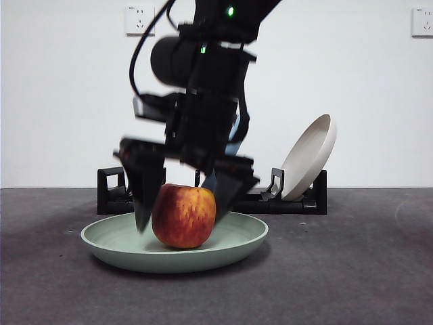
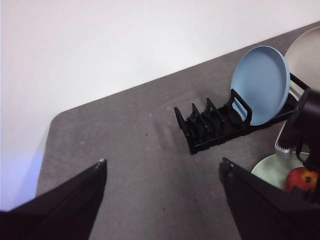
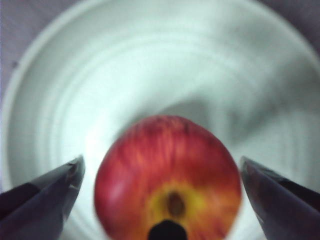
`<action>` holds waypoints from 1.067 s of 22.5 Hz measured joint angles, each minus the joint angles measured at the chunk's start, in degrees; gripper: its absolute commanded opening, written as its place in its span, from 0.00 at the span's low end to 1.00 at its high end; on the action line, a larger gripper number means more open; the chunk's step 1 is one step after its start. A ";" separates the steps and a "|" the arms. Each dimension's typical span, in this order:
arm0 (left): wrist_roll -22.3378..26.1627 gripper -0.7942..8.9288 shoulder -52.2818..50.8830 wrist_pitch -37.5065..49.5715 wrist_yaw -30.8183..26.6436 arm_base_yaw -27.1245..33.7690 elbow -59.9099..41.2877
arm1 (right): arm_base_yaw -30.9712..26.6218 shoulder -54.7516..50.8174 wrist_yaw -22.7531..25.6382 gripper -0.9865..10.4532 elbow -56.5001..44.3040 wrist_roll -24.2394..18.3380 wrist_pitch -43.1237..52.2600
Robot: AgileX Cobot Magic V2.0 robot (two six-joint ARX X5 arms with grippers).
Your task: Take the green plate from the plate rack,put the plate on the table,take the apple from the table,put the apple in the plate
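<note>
The red apple (image 1: pixel 184 215) sits in the green plate (image 1: pixel 243 238), which lies flat on the dark grey table (image 1: pixel 352 271). My right gripper (image 1: pixel 181 206) hangs over the plate with its jaws open on either side of the apple, clear of its skin. In the right wrist view the apple (image 3: pixel 167 177) lies between the spread jaws on the plate (image 3: pixel 150 65). My left gripper (image 2: pixel 162 170) is open and empty above bare table, away from the plate. The left wrist view also shows the plate (image 2: pixel 270 167), the apple (image 2: pixel 300 179) and the black plate rack (image 2: pixel 215 125).
The plate rack (image 1: pixel 298 200) stands behind the green plate and holds a beige plate (image 1: pixel 308 157) leaning at its right end. In the left wrist view a blue plate (image 2: pixel 260 84) stands in the rack beside the beige plate (image 2: pixel 305 52). A white wall lies behind.
</note>
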 measured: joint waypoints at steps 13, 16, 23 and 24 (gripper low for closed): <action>-0.57 0.47 9.46 3.08 7.78 0.00 0.00 | -2.51 -25.90 0.20 0.60 0.00 -1.20 -6.01; 0.07 0.46 12.61 5.16 12.11 0.00 0.00 | -3.43 -32.11 2.25 0.51 0.00 -1.49 -8.13; 4.68 0.07 17.64 9.77 23.80 0.00 0.00 | -6.14 -44.92 11.98 0.08 0.00 -2.49 -17.88; 5.09 0.07 17.70 10.51 23.93 0.00 0.00 | -6.69 -46.03 11.96 0.08 0.00 -2.64 -18.25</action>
